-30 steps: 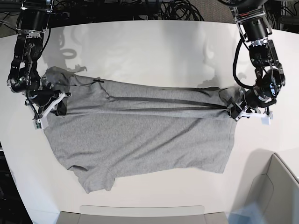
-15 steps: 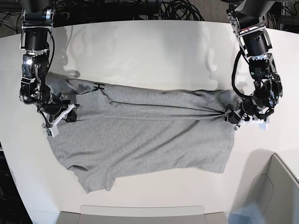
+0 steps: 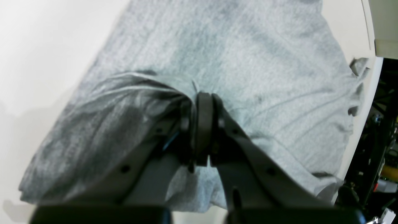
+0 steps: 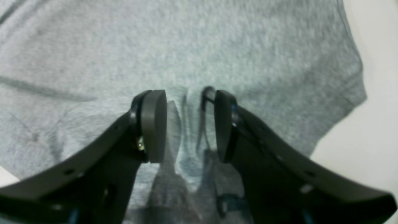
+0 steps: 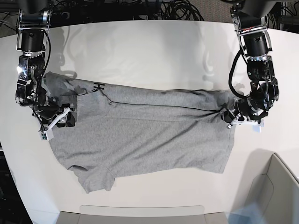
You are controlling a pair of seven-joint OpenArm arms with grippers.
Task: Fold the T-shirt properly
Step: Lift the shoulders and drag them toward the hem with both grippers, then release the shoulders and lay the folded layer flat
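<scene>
Grey T-shirt [image 5: 140, 130]: left fingers [image 3: 199, 124] pinch fabric; right fingers [image 4: 155, 124] parted, empty.

The white surface [image 5: 154, 46] is carrying the grey T-shirt [image 5: 145, 135], which is lying spread across its middle, stretching from near the left edge toward the right edge, sleeve reaching toward the front edge.
</scene>
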